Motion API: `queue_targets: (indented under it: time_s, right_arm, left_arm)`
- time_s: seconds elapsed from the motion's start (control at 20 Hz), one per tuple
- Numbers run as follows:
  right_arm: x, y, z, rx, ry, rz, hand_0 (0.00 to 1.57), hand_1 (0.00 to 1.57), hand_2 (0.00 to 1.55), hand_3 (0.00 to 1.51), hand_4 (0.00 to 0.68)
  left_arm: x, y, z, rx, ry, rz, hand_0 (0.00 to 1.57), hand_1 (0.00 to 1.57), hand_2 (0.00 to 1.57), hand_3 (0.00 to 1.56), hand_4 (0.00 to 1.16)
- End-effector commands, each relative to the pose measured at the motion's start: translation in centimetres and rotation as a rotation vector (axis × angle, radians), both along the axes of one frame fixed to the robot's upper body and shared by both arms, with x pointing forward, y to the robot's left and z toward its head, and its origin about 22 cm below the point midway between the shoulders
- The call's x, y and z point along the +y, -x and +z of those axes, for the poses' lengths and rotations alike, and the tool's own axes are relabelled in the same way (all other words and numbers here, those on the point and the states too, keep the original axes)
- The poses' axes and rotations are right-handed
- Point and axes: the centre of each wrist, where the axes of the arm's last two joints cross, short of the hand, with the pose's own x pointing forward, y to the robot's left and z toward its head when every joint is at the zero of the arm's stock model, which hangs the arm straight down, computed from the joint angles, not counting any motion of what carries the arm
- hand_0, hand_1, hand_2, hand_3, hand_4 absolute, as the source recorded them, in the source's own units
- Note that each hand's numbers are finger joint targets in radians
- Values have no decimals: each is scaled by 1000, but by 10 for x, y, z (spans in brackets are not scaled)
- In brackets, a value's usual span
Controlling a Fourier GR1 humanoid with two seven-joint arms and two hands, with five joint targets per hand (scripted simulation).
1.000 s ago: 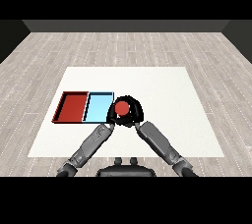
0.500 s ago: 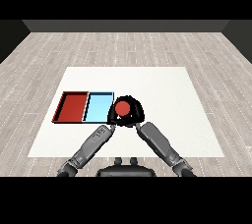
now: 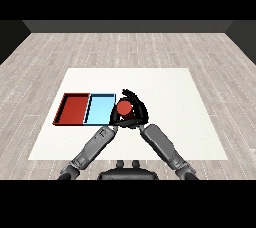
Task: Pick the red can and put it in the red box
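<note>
The red can (image 3: 124,107) stands just right of the light blue tray (image 3: 100,108), and my right hand (image 3: 138,111) is opening, its fingers straightening away from it. My left hand (image 3: 115,117) is close against the can's lower left side; whether its fingers are open or shut is hidden. The red tray (image 3: 74,108) lies at the left, side by side with the blue one, with nothing in it.
The two trays take up the left part of the white table (image 3: 170,97). Both forearms come in from the lower corners and meet near the table's middle front.
The right hand has stayed in about the same place, but its fingers have opened away from the can. The left hand has barely moved.
</note>
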Motion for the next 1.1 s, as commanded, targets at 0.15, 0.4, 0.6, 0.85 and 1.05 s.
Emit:
queue_targets:
  time_s: [0.15,0.4,0.6,0.85,1.05]
  right_arm:
    - [-9,-6,9,-65,45,-60,0,0,0,0,0]
    - [-25,2,42,-101,28,-105,0,0,0,0,0]
    - [-68,8,70,-185,-59,-160,0,0,0,0,0]
    - [-105,22,76,-185,-48,-227,0,0,0,0,0]
    - [-142,5,44,-157,-75,-313,0,0,0,0,0]
  left_arm:
    - [3,6,-7,36,-4,19,1571,1571,1571,1486,1150]
    - [25,11,-28,62,12,1,1571,1571,1571,1485,1144]
    - [30,11,-32,92,11,25,1571,1571,1571,1491,1118]
    - [35,8,-24,56,-5,71,1571,1571,1567,1465,1129]
    - [74,-2,2,7,-47,106,1571,1571,1571,1474,1139]
